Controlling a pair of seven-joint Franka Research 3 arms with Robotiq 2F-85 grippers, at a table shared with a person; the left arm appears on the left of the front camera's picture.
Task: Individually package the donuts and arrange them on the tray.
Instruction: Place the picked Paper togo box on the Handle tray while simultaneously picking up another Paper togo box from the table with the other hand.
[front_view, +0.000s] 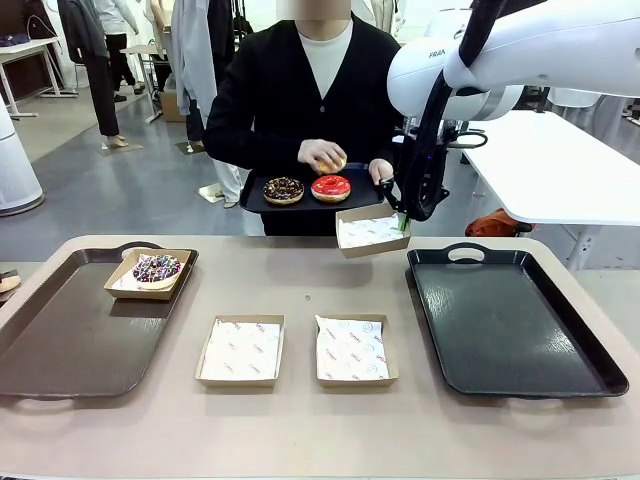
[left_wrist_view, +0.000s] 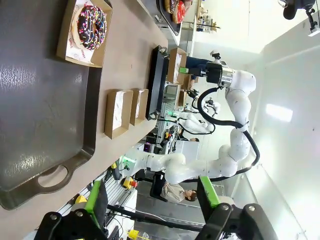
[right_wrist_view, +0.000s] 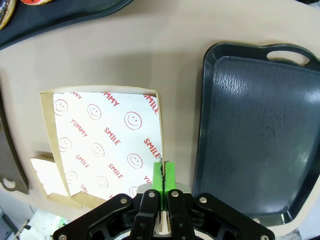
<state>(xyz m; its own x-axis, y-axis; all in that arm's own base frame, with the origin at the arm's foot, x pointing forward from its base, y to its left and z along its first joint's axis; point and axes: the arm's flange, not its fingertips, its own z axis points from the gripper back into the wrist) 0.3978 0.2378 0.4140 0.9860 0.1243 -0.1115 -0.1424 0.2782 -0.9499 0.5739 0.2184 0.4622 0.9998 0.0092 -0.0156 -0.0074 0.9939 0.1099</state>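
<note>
A person at the far side holds a small black tray (front_view: 365, 196) bearing a dark chocolate donut (front_view: 283, 189) and a red-glazed donut (front_view: 330, 187). Their hand (front_view: 318, 154) grips the yellow donut (front_view: 333, 165) above it. The sprinkled chocolate donut (front_view: 157, 267) (left_wrist_view: 90, 25) lies in a cardboard box (front_view: 127, 285) on the brown left tray (front_view: 60, 340). My right gripper (front_view: 403, 216) (right_wrist_view: 162, 172) is shut on the rim of an empty paper-lined box (front_view: 368, 232) (right_wrist_view: 100, 145), held up next to the person's tray. My left gripper (left_wrist_view: 150, 197) hangs open beside the left tray, holding nothing.
Two empty paper-lined boxes (front_view: 241, 350) (front_view: 352, 350) sit side by side at the table's front middle. A large black tray (front_view: 510, 320) (right_wrist_view: 265, 130) lies bare at the right. A white table (front_view: 560, 170) stands behind at the right.
</note>
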